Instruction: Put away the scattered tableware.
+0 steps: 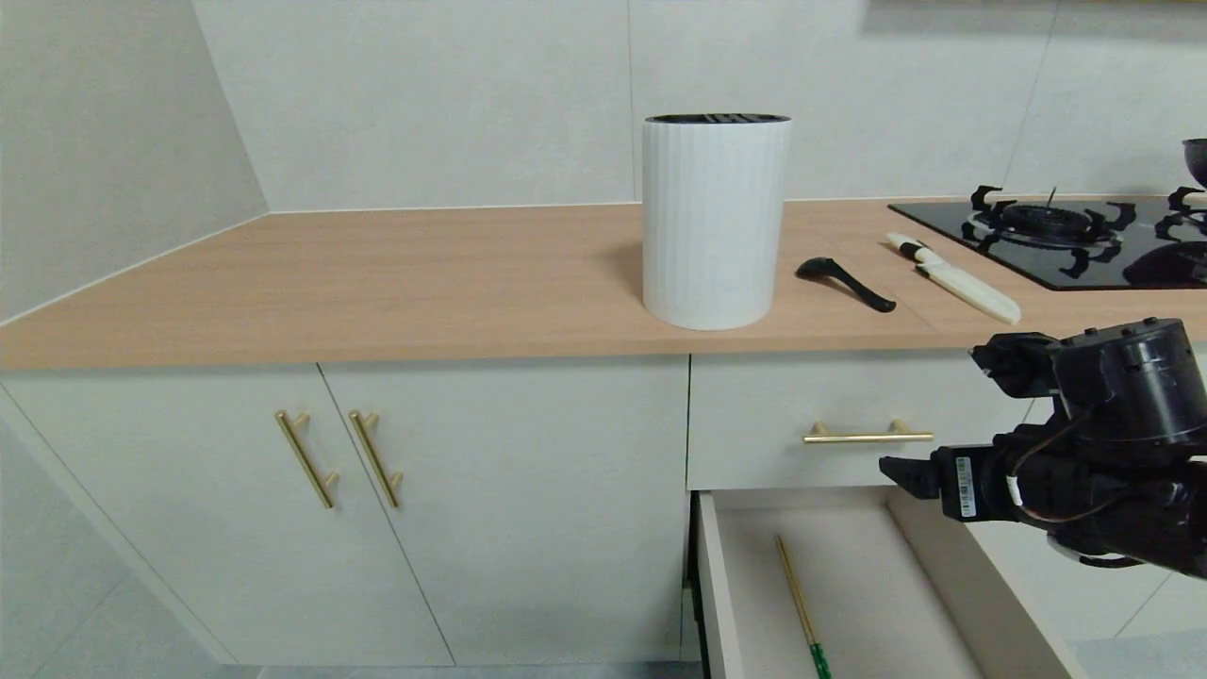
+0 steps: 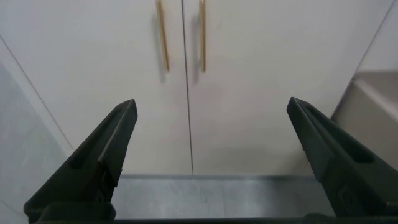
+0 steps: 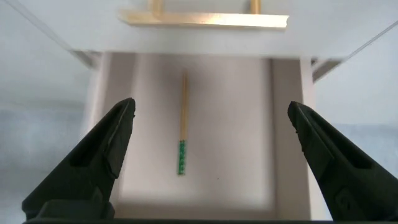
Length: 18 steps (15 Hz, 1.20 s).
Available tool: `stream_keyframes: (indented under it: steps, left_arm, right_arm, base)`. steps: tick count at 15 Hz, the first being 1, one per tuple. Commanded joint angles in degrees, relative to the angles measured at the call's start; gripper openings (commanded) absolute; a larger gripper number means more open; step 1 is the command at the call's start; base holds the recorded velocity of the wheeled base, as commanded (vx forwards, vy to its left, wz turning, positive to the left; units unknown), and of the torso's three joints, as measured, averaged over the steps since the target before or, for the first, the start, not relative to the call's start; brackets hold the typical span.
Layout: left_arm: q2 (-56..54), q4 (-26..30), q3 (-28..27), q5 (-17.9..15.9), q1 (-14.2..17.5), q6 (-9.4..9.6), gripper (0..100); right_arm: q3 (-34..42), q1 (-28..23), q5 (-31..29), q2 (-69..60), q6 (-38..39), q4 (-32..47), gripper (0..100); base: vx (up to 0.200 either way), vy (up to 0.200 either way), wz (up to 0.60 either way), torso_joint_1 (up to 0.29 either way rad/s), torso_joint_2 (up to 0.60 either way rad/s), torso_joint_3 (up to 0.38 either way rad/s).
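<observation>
Wood counter (image 1: 377, 283) on the far side, bearing a white ribbed holder (image 1: 715, 222). To its right, a black spoon (image 1: 844, 281) and a white knife (image 1: 957, 279), lying apart, near the stove (image 1: 1047, 253). Below, near and right, an open drawer (image 1: 709, 566) with 1 green-tipped chopstick (image 1: 800, 604) lying lengthwise inside.

Judged step: between items, 1 piece stowed, 2 left on the counter. Next move, probably: raising the right gripper (image 3: 211, 106) to the counter, lining up across the spoon's thin handle, closing low.

Right gripper poised above the drawer, jaws spread wide, holding nothing. Left gripper (image 2: 211, 102) low before the left doors (image 2: 249, 93), likewise spread and empty.
</observation>
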Motion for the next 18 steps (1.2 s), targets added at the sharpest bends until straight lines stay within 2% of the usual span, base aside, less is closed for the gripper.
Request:
stream_keyframes:
  steps: [1, 15, 18]
  left_arm:
    - [0.01, -0.06, 0.02, 0.06, 0.00, -0.02, 100]
    - [0.01, -0.06, 0.02, 0.06, 0.00, -0.02, 100]
    - [0.01, -0.06, 0.02, 0.06, 0.00, -0.02, 100]
  right_arm:
    - [0.07, -0.02, -0.01, 0.28, -0.01, 0.00, 100]
    - [0.51, 0.07, 0.08, 0.90, -0.36, 0.00, 100]
    - [0.77, 0.07, 0.08, 0.98, -0.63, 0.00, 100]
  base:
    - [0.000, 0.000, 0.00, 0.168, -0.49, -0.300]
    - [0.000, 0.000, 0.00, 0.203, -0.49, -0.282]
    - [0.000, 0.000, 0.00, 0.089, -0.19, -0.105]
